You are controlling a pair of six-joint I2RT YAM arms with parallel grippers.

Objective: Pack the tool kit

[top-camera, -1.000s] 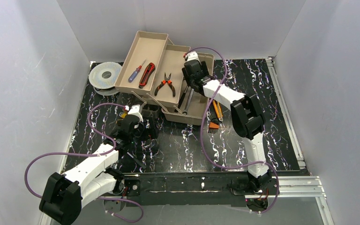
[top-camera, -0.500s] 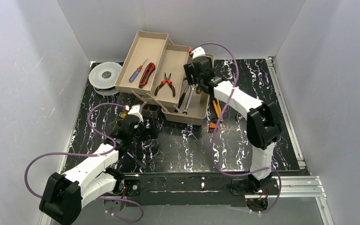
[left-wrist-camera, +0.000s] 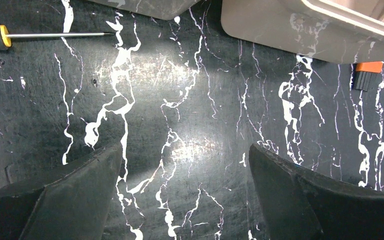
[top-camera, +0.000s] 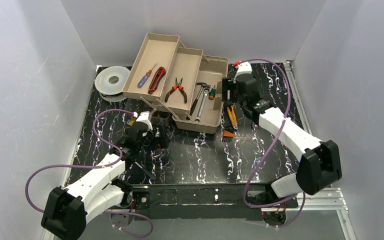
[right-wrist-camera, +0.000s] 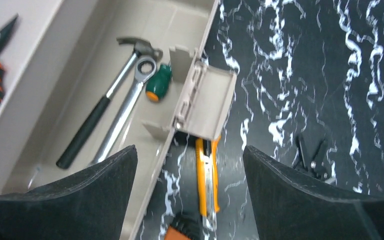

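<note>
**Wide open, nothing gripped**

Far left at the back, a round grey spool [top-camera: 112, 80] lies flat on the counter [top-camera: 205, 160], right next to the trays. The left tool [left-wrist-camera: 185, 149] hovers over bare marble-pattern counter in front of the box, fingers spread wide with nothing between them. A thin screwdriver [left-wrist-camera: 45, 35] with a yellow collar lies up in the left corner of its wrist view.

The tan toolbox [top-camera: 200, 126] sits back-middle, open, with its trays fanned out to the left. The top tray [top-camera: 152, 50] has a blue-handled screwdriver [top-camera: 145, 76] and a red knife-looking thing [top-camera: 156, 80] (can't really tell what it is). The next tray [top-camera: 190, 57] holds the orange pliers [top-camera: 175, 90]. Down in the bottom compartment are the hammer [right-wrist-camera: 102, 107], a wrench [right-wrist-camera: 125, 107] right alongside it, and a stubby green screwdriver [right-wrist-camera: 158, 84].

The right tool [right-wrist-camera: 189, 150] hangs above the box's right edge by the latch [right-wrist-camera: 207, 102], also spread and holding nothing. On the counter just right of the box are an orange-handled tool [right-wrist-camera: 207, 175] and, nearer the arms, a small brush [top-camera: 227, 133] with an orange top.
</note>
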